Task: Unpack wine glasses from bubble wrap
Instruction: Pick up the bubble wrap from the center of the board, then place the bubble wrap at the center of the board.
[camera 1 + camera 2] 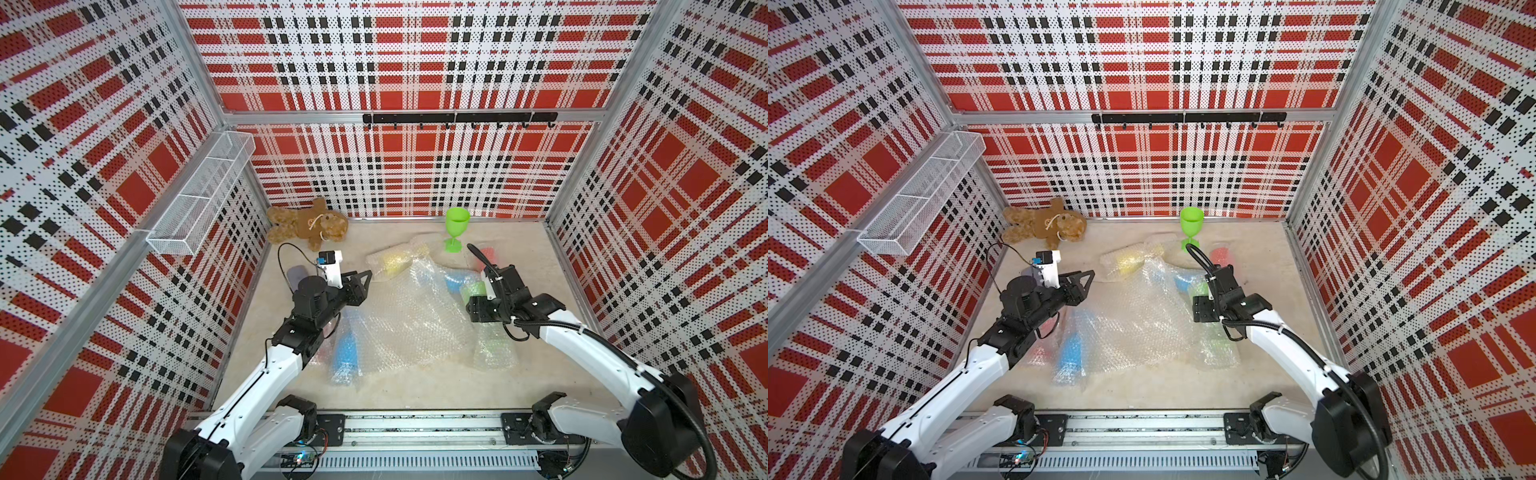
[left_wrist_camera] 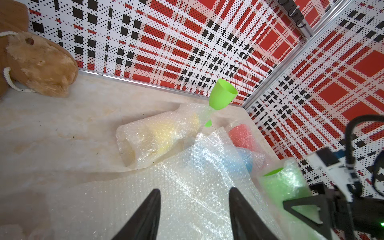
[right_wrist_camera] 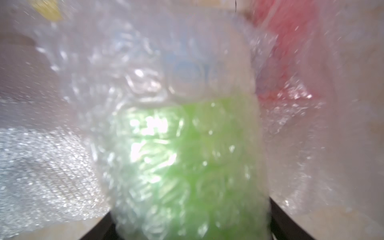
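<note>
On the left wall hangs a white wire basket [image 1: 199, 195] divided into three compartments. Below it, at the back of the beige table [image 1: 415, 390], lies a brown teddy bear [image 1: 307, 226]; a white cord shows at its neck. A grey oblong case [image 1: 297, 274] shows partly behind the left arm. The left gripper [image 2: 194, 189] hovers over a loose bubble wrap sheet [image 1: 407, 320], its jaws parted with nothing between them. Near the front, a wrapped blue goblet [image 1: 345, 353] lies inside its dimpled sleeve. Farther back, a wrapped yellow goblet [image 1: 395, 262] lies in another sleeve. A bare green goblet [image 1: 456, 228] stands upright near the back wall. A wrapped red goblet [image 2: 241, 137] lies towards the right. The right gripper [image 3: 190, 220] holds a wrapped green goblet [image 3: 187, 166], its jaws pressing the bundle.
</note>
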Motion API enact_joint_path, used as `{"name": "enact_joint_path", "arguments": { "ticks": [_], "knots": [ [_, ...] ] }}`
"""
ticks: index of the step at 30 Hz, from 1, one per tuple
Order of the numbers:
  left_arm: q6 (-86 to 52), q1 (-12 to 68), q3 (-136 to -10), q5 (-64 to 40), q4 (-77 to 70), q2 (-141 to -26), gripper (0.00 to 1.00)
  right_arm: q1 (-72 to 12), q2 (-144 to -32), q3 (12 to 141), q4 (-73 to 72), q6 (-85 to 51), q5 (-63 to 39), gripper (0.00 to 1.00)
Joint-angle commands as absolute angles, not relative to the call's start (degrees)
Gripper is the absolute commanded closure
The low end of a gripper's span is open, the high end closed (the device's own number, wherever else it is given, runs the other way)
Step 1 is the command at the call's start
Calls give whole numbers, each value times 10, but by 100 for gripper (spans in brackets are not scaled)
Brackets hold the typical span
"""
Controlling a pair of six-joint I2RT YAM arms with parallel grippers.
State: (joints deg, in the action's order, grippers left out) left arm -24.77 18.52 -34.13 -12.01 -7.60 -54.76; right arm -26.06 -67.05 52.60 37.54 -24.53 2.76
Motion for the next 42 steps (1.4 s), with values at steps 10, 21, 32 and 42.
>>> {"name": "enact_joint_path", "arguments": {
  "ticks": [10, 21, 32, 42],
  "knots": [
    [-235, 189, -362, -108, -62, -545, 45, -398, -802, 670, 266, -350, -118, 30],
    [-235, 189, -363, -109, -58, -549, 44, -414, -1052, 675, 55, -429, -173, 25],
    [-237, 182, -365, -126, -59, -563, 44, -420, -1003, 696, 194, -296, -28, 0],
    [-240, 176, -366, -125, -58, -565, 44, -474, -964, 726, 346, -209, 6, 8]
  ]
}}
